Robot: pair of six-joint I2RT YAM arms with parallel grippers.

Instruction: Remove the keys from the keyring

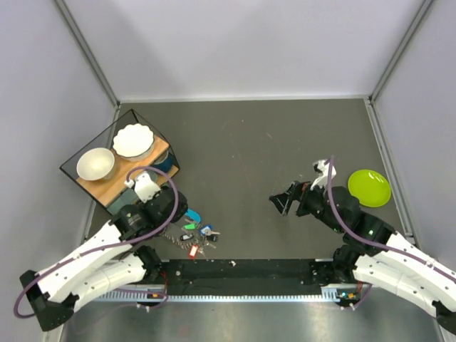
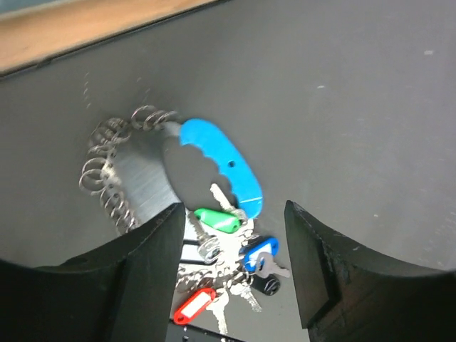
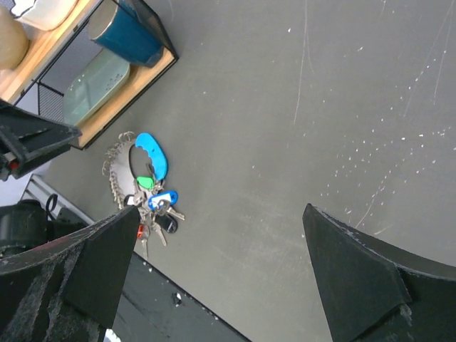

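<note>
Keys [image 2: 228, 256] bunched on dark table [image 1: 285, 142], near left arm, seen between parted jaws of left gripper [image 2: 231, 214] (nothing grasped). Keyring discernible. Right gripper [image 1: 281, 201] well apart, jaws likewise released.

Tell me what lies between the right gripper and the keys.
Nothing: in the top external view, only bare dark table separates the open right gripper from the keys. The right wrist view shows the same bare stretch.

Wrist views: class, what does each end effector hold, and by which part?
Nothing. The left end effector and right end effector are open; the silver metal keys with coloured plastic tags lie ungripped.
</note>
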